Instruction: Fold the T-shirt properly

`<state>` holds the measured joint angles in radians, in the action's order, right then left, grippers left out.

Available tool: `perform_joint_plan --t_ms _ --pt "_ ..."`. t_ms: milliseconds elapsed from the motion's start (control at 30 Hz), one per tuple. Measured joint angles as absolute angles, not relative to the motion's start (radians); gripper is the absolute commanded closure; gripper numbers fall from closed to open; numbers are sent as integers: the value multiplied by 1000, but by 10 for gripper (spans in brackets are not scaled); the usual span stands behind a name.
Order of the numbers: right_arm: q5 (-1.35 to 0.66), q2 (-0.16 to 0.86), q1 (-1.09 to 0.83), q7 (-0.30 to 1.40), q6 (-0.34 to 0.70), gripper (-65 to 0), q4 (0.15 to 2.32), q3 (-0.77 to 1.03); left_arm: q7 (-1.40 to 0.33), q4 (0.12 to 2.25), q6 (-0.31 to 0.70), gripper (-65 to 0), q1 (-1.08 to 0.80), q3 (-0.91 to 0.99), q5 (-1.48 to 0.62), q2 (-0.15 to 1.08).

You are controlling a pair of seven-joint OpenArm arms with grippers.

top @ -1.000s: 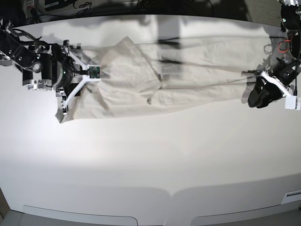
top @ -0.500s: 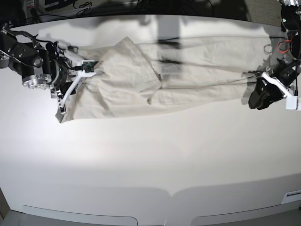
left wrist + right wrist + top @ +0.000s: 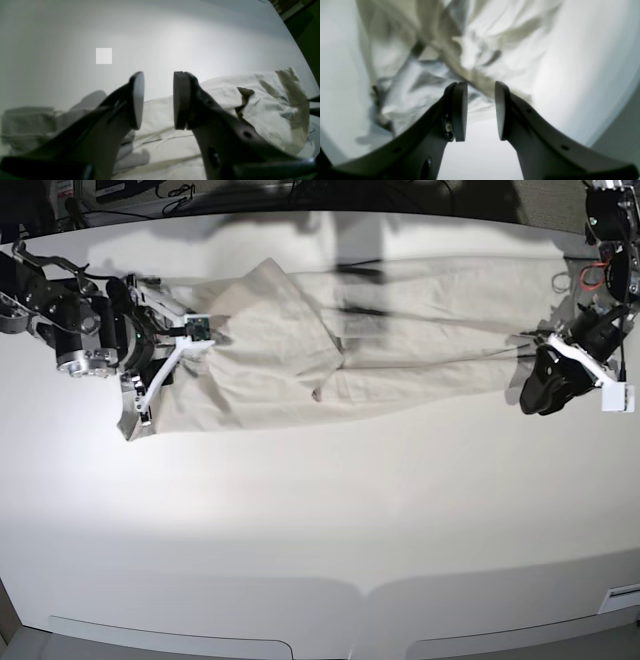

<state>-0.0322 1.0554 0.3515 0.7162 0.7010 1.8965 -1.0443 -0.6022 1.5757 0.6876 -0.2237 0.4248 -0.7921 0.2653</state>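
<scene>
Fabric of the T-shirt (image 3: pixel 330 340) stretches in a long, narrow band across the far part of the white surface (image 3: pixel 320 520), running from one arm to the other in the base view, with a folded flap lying over its middle-left portion and light wrinkles along its length. The right end effector (image 3: pixel 480 110) sits at the shirt's end on the base view's left (image 3: pixel 150 395); its wrist camera shows the two pads parted with a clear gap between them and nothing clamped, the rumpled cloth (image 3: pixel 460 55) lying just beyond the tips (that view is blurred, so finer detail of the folds cannot be made out). The left end effector (image 3: pixel 157 100) is at the opposite end, on the base view's right (image 3: pixel 550 385); its pads also stand apart, released, with bare surface showing through the gap and the pale beige cloth (image 3: pixel 250 100) spread below and to the side of the fingers. The left end effector's tips do not touch the fabric; whether the right end effector's tips touch it cannot be told. The near half of the surface carries only soft light and shadow.
</scene>
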Motion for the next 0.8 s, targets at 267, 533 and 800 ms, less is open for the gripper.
perform_joint_plan --t_ms 267,533,800 --pt "54 1050 351 711 701 -188 1856 -1153 -602 1576 688 -196 -224 425 -786 265" --pt "74 972 352 743 701 0 1856 -1154 -604 1576 688 -196 -224 425 -740 265" --pt "153 912 356 746 606 0 1794 -1024 -603 1576 688 -196 -224 425 -740 265"
